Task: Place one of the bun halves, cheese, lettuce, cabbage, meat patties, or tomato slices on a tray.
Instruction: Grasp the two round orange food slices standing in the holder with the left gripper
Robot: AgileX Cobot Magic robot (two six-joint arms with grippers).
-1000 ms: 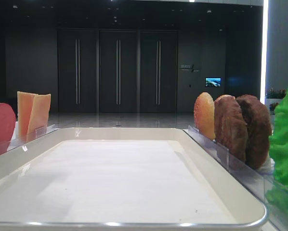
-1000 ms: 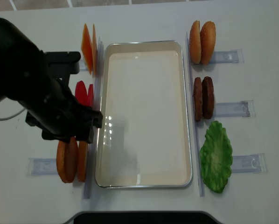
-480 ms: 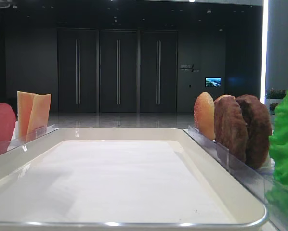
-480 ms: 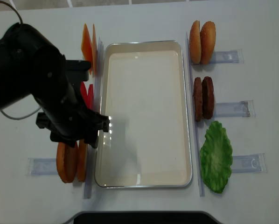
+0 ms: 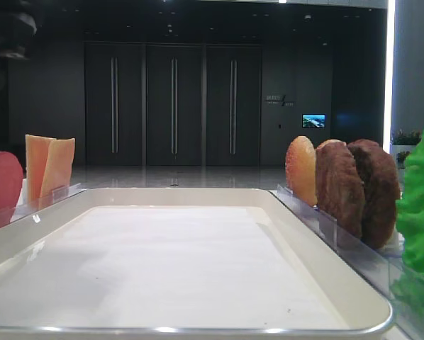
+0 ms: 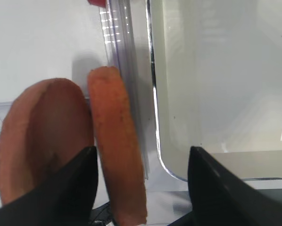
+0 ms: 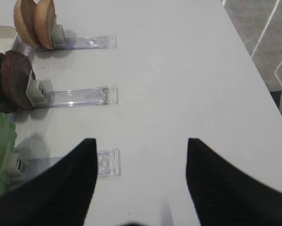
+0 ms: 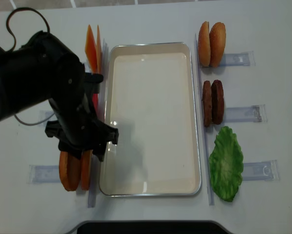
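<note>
Bun halves (image 8: 73, 169), 2 of them, stand on edge in a clear holder at the near left of the white desk (image 8: 263, 29), just left of the tray (image 8: 153, 187). 2 more buns (image 8: 212, 44) stand at the far right. The tray itself lies bare in the middle, only its glossy cream bottom showing.

Left gripper (image 6: 142, 188) hangs right over that near-left pair, fingers (image 6: 72, 181) spread well apart and clamped on nothing. The left wrist view puts 1 dark finger in front of the left bun and the other over the tray's near corner, with the orange bun edge standing between them. From above, the black left arm (image 8: 43, 92) covers most of the tomato slices (image 8: 94, 100), only a red sliver showing.

Right gripper (image 7: 140, 183) sits out over bare desk, fingers (image 7: 70, 181) apart, holding nothing. Its wrist view picks up the clear holder rails beside the meat patties (image 7: 11, 80), detail the overhead gives too.

Low tray-level view shows what the others miss: dark doors behind, a small lit screen, and a wall sign too small to read. No writing is legible on any item. Cheese (image 8: 92, 48) stands far left, lettuce (image 8: 226, 163) lies near right.
</note>
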